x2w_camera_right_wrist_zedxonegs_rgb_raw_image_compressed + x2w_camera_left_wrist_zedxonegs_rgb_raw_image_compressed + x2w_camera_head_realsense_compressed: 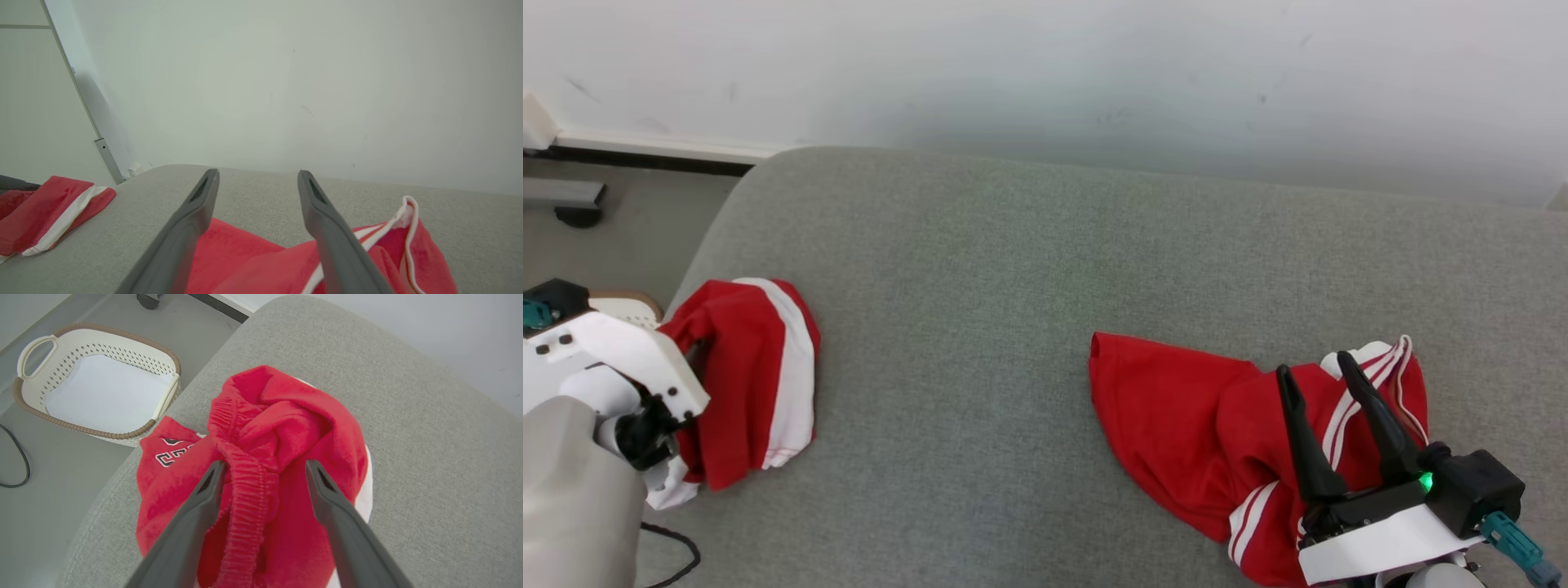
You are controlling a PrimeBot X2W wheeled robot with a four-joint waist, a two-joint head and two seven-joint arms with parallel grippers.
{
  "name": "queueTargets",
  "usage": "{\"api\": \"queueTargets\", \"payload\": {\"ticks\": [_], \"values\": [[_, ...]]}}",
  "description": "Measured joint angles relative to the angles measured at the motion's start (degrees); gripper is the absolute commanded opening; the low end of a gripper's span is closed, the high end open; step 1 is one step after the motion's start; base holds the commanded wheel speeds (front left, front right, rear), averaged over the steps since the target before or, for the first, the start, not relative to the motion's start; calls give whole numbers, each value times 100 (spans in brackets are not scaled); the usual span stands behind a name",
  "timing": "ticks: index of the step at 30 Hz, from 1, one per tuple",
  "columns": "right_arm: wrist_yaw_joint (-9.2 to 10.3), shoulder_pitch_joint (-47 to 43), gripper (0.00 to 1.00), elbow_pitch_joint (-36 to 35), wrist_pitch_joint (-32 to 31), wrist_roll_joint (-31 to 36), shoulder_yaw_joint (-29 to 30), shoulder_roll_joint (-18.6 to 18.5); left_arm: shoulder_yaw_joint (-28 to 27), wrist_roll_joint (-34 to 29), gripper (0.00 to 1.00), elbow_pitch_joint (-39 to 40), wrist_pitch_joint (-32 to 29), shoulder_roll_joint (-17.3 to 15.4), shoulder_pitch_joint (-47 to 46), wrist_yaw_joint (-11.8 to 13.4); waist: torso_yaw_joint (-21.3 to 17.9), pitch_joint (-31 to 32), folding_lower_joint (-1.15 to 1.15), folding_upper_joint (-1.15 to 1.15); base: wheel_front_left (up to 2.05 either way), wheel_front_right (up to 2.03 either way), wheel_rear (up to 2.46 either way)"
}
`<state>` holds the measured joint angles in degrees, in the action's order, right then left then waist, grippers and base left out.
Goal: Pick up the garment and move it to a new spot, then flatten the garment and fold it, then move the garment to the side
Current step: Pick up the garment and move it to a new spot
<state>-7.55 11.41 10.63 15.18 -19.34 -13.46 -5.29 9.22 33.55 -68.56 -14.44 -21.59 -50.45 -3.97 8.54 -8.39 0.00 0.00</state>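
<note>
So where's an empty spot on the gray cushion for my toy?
The widest bare patch is the middle of the gray cushion, between the left red garment and the right red garment. The strip along the wall is bare too. Both ends are crowded with cloth.

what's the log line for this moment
left hand: open astride left red garment | right hand: open over right red garment | both crumpled on grey cushion
</note>
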Motion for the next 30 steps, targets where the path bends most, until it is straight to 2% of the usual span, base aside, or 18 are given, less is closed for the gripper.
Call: {"api": "queueTargets", "payload": {"ticks": [10, 16, 23, 30], "values": [[1, -171, 100, 35, 0, -86, 175, 80, 405, -300, 100, -112, 31, -281, -190, -118, 9, 480, 0, 0, 0, 0, 0], [1, -358, 100, -46, 0, -85, 405, 144, 690, -519, 100, 331, 303, -437, -581, -257, 95, 839, 0, 0, 0, 0, 0], [1, -369, 100, -191, 0, 24, 625, 66, 889, -580, 100, 1157, 1015, -224, -534, -309, 18, 957, 0, 0, 0, 0, 0], [1, -360, 100, -421, -1, -7, 850, -98, 875, -374, 100, 2210, 1720, 115, 240, -310, -293, 991, 0, 0, 0, 0, 0]]}}
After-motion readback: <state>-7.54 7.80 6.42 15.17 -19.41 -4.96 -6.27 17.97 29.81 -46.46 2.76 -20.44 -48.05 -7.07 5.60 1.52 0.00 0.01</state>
